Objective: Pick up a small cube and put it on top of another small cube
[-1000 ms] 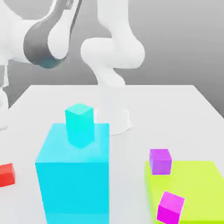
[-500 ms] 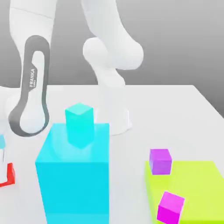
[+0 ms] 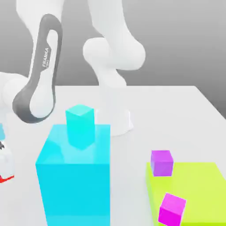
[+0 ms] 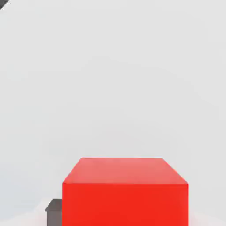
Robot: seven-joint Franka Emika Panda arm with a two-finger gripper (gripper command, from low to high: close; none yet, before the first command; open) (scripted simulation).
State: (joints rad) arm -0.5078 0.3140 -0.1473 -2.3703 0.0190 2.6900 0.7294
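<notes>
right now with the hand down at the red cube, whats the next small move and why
Probably a short straight lift. The gripper sits low at the exterior view's left edge, shut on the red cube, which rests on the white table. Raising it first would clear the tall cyan block before carrying toward the purple cube.

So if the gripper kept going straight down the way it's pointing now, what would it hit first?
Probably the table. The gripper points down, shut on the red cube, so that cube's underside would likely meet the white surface first; whether the cube already rests on it is unclear.
</notes>
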